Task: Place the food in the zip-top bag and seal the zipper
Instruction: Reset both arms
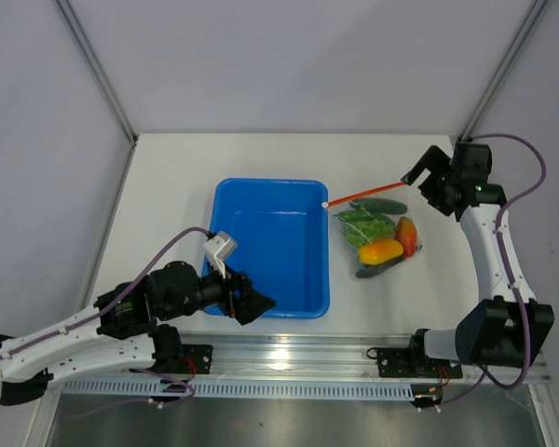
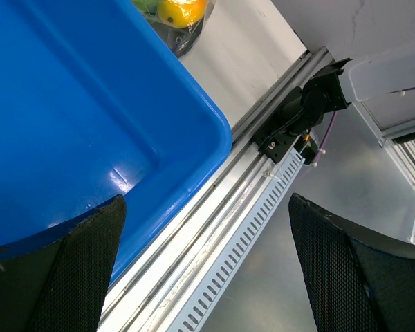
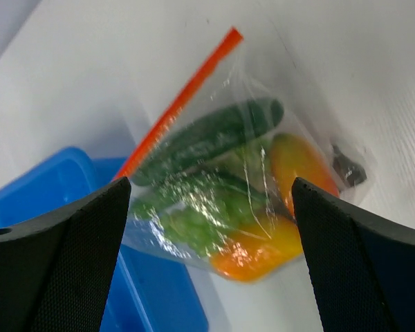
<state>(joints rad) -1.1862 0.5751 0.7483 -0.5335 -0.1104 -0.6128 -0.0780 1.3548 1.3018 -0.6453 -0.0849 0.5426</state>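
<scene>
My right pincer (image 1: 424, 175) stands wide apart, empty, at two o'clock of the bag (image 1: 391, 223). The bag lies at three o'clock of the tray (image 1: 270, 182), with the food (image 1: 380, 251) inside and the zipper (image 1: 363, 196) along its twelve o'clock edge. My left pincer (image 1: 252, 304) gapes empty at the tray's seven o'clock corner.

Blue tray (image 1: 270, 251) on white table (image 1: 168, 205), alu rail (image 1: 289, 354) nr edge.

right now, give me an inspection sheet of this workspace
surface: white table
job's things: zip-top bag lies right of the blue tray, food inside; zipper straight, seal unclear
clutter: only that tray, nothing seen in it
grippers: left gripper at tray's near edge, jaws open; right gripper beside the zipper, jaws open, holding nothing
cables: purple cables along both arms
surroundings: white walls, metal rail at near edge
</scene>
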